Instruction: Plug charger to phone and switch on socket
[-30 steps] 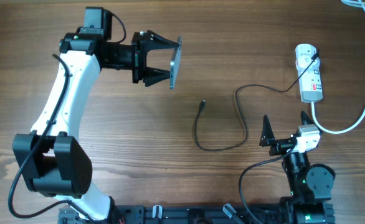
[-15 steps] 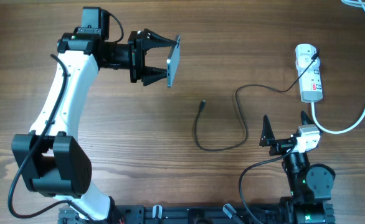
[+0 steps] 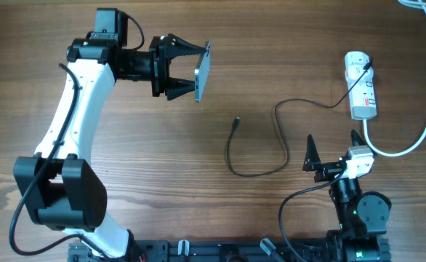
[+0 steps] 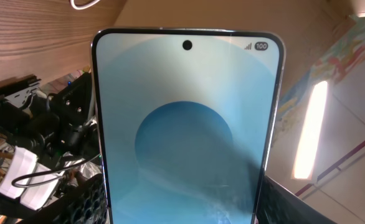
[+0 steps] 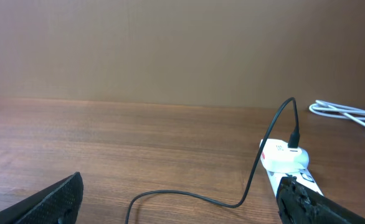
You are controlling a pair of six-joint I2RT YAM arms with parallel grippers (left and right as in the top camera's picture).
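Observation:
My left gripper (image 3: 187,70) is part open around the phone (image 3: 203,73) and holds it on edge above the table at the back middle. In the left wrist view the phone's blue-cyan screen (image 4: 185,124) fills the frame between the fingers. The charger, a thin black cable (image 3: 278,135), loops on the table from the socket (image 3: 361,93) to its plug tip (image 3: 236,122), which lies below and right of the phone. My right gripper (image 3: 334,149) is open and empty near the front right, close to the cable loop. The right wrist view shows the cable (image 5: 257,168) and the socket (image 5: 286,158).
A thick white cable (image 3: 416,142) runs from the socket along the right edge of the table; it also shows in the right wrist view (image 5: 347,113). Bare wooden table lies between the phone and the plug tip.
The left gripper with the phone shifted very slightly left a second ago. Since then nothing has moved.

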